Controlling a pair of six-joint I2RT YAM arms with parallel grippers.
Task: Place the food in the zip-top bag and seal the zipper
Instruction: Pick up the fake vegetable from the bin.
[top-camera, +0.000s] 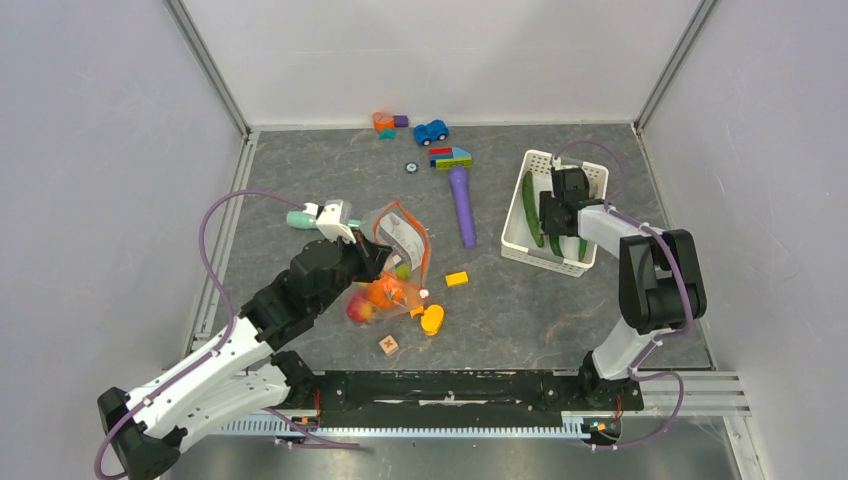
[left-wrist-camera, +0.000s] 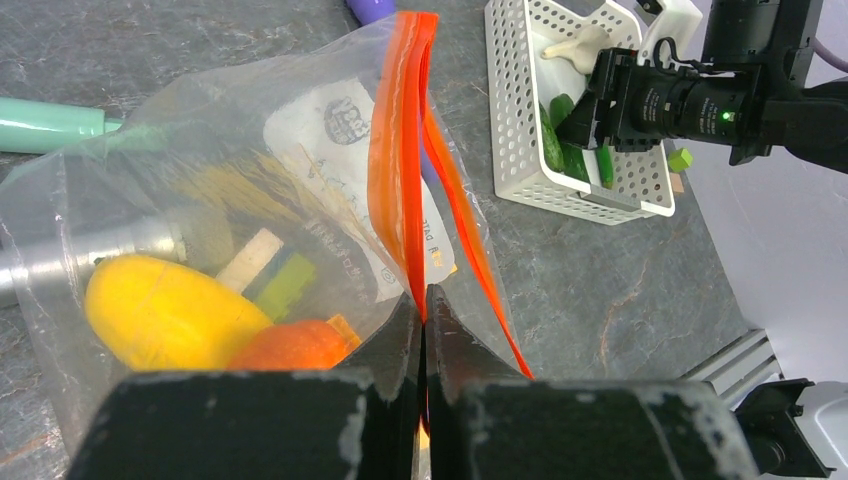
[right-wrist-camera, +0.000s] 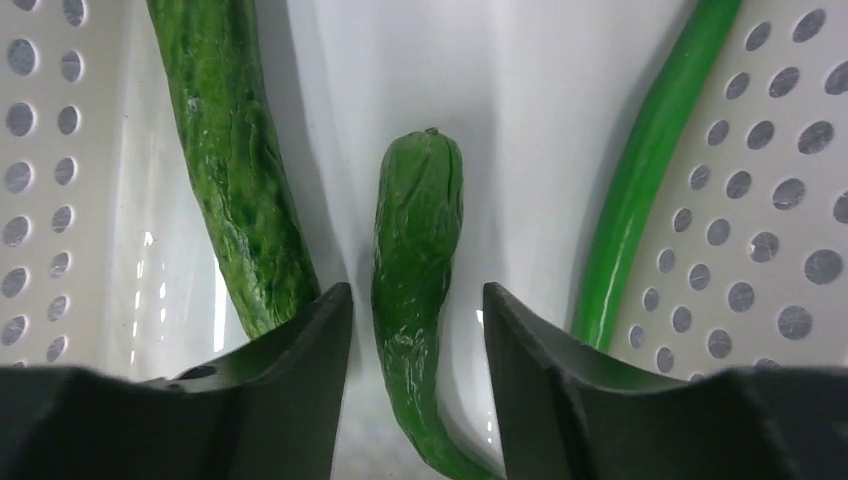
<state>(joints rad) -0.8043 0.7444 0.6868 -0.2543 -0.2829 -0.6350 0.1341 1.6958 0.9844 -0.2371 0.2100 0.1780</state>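
My left gripper (left-wrist-camera: 425, 295) is shut on the orange-red zipper (left-wrist-camera: 402, 150) of the clear zip-top bag (left-wrist-camera: 200, 180) and holds its mouth up. The bag (top-camera: 392, 262) holds a yellow squash (left-wrist-camera: 160, 312), an orange pumpkin (left-wrist-camera: 290, 346) and other food. My right gripper (right-wrist-camera: 415, 300) is open inside the white basket (top-camera: 520, 215), its jaws on either side of a short green cucumber (right-wrist-camera: 415, 230). A longer bumpy cucumber (right-wrist-camera: 230, 150) lies to its left, a smooth green bean (right-wrist-camera: 650, 160) to its right. The right gripper also shows in the top view (top-camera: 552, 213).
A purple toy tool (top-camera: 461, 203), blue car (top-camera: 431, 131), coloured blocks (top-camera: 389, 122) and a teal handle (top-camera: 298, 219) lie on the grey table. A yellow block (top-camera: 457, 279), a yellow piece (top-camera: 432, 320) and a small cube (top-camera: 388, 345) lie near the bag.
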